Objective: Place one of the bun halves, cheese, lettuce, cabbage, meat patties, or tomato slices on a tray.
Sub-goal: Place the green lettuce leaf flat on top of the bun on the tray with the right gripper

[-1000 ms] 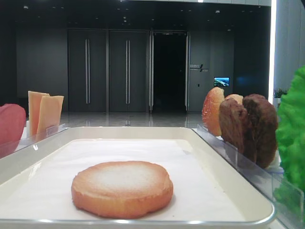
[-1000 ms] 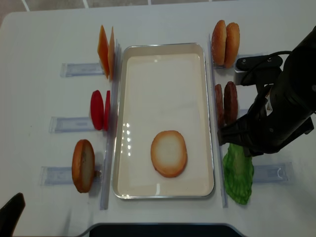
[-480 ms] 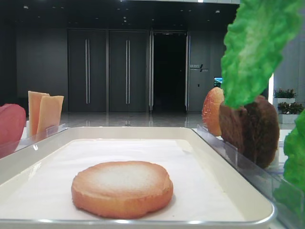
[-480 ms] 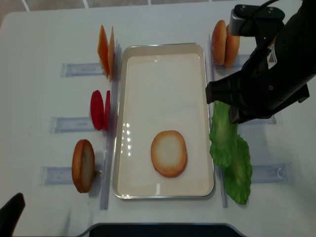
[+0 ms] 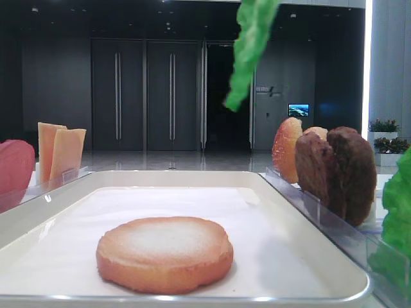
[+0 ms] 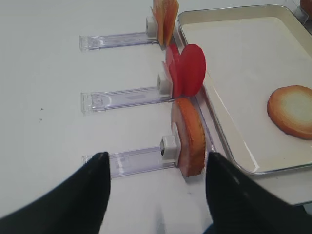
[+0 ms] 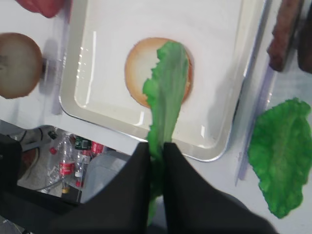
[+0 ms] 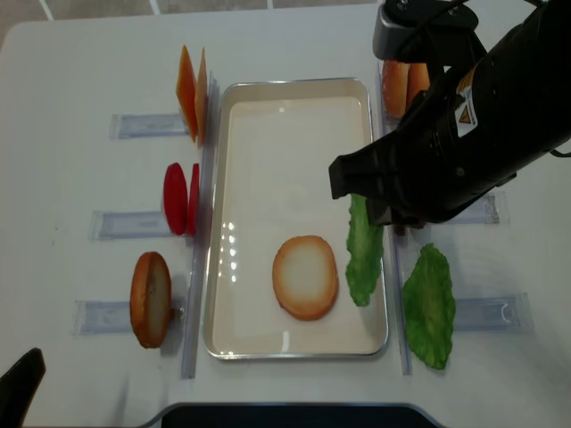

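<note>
The white tray lies mid-table with one bun half flat on its liner near the front. My right gripper is shut on a green lettuce leaf. The leaf hangs in the air over the tray's right side, just right of the bun in the overhead view. From the low front camera the lettuce dangles high above the tray. My left gripper stands open and empty over the table, in front of an upright bun half in its clear holder.
Another lettuce leaf lies right of the tray. Meat patties and bun halves stand in holders along the right rim. Cheese slices, tomato slices and a bun half stand along the left.
The right gripper has lifted a lettuce leaf from beside the tray's right edge and carried it up and left, over the tray. The bun half and left gripper have not moved.
</note>
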